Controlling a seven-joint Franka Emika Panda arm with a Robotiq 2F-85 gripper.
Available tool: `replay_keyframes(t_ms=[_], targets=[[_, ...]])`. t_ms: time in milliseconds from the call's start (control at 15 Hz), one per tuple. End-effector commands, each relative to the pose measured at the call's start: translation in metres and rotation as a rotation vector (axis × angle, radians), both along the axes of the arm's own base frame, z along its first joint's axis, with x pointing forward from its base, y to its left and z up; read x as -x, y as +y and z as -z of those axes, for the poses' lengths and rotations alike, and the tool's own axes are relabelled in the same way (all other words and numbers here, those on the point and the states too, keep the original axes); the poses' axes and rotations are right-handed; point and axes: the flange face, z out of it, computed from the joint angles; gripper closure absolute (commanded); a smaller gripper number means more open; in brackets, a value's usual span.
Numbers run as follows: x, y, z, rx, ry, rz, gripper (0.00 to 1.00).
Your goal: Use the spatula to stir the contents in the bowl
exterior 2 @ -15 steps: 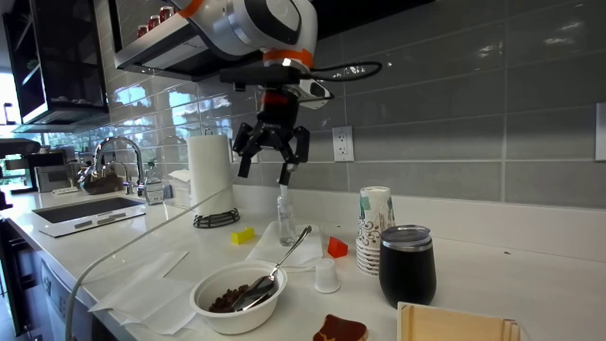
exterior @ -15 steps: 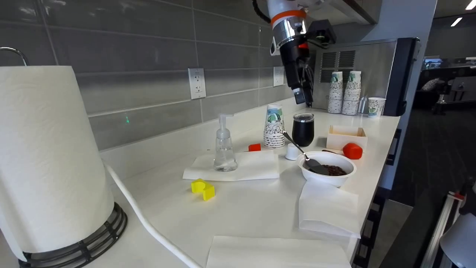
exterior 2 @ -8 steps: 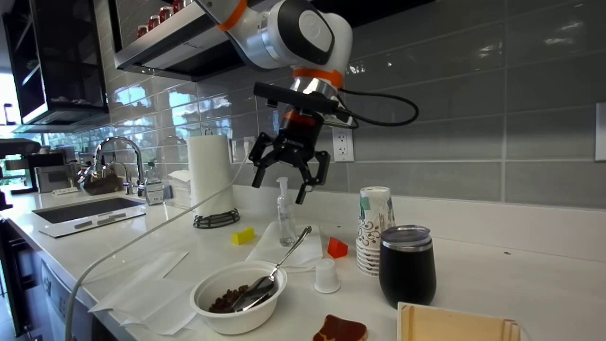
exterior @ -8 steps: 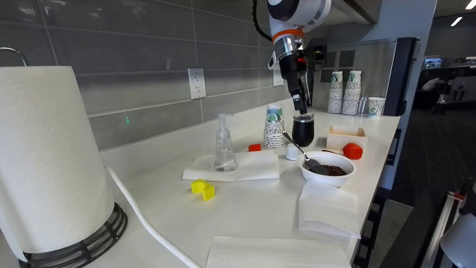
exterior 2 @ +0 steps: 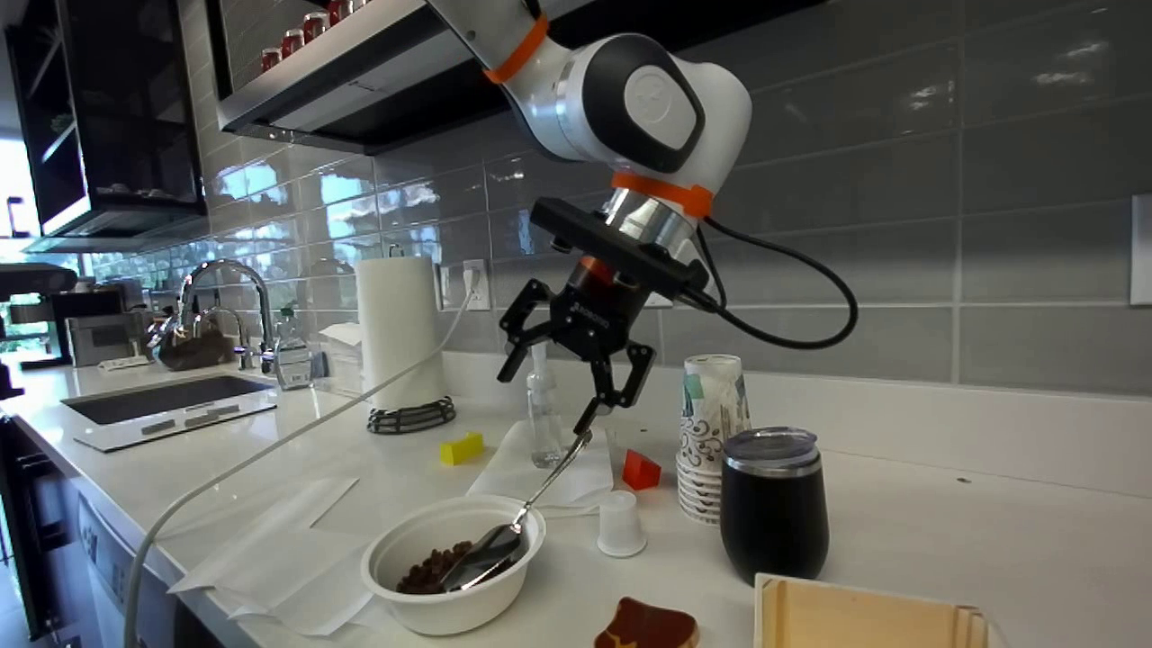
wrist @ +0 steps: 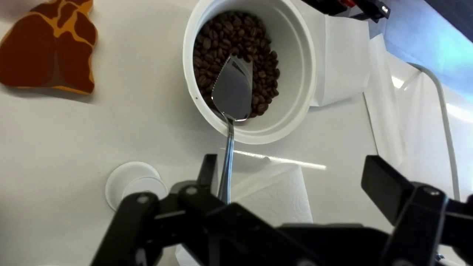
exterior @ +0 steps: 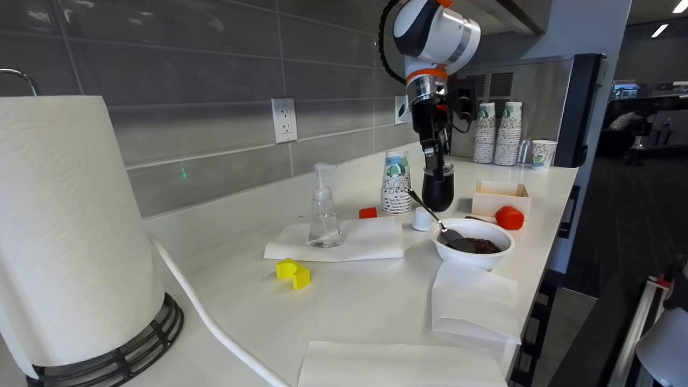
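Note:
The spatula (wrist: 233, 88) is a shiny metal server with a flat, pointed head and slender handle. Its head rests on the contents, dark brown beans (wrist: 264, 75), inside the round white bowl (wrist: 308, 70). Its handle leans over the rim and slants up, seen in both exterior views (exterior: 424, 204) (exterior 2: 560, 470). My gripper (wrist: 290, 166) is open and empty above the counter. In the wrist view the handle passes beside the inner side of the left finger, its end hidden behind the gripper. In an exterior view one fingertip of the gripper (exterior 2: 544, 402) appears at the handle's top; contact cannot be told.
A white small cup (exterior 2: 621, 524), black tumbler (exterior 2: 774, 513), paper cup stack (exterior 2: 713, 432) and clear pump bottle (exterior 2: 544, 414) stand near. A toy steak (wrist: 48, 48), wooden box (exterior: 501, 201), red block (exterior 2: 641, 470) and yellow block (exterior 2: 462, 447) lie around. Paper sheets (exterior: 475, 301) lie by the bowl.
The gripper has come down toward the spatula's handle and the arm has tilted more. It stays open. The bowl, spatula and other objects have not moved.

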Motion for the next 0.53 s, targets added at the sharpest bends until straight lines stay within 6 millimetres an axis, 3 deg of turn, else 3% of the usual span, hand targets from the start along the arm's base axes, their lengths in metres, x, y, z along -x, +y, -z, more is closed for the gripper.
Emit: replay_keyframes(t_ms=[0,467], targets=[[-0.018,0.002,0.011,-0.07,0.016,0.01,0.0],[-0.032,0.001,0.032,-0.104,0.036,0.047,0.0]])
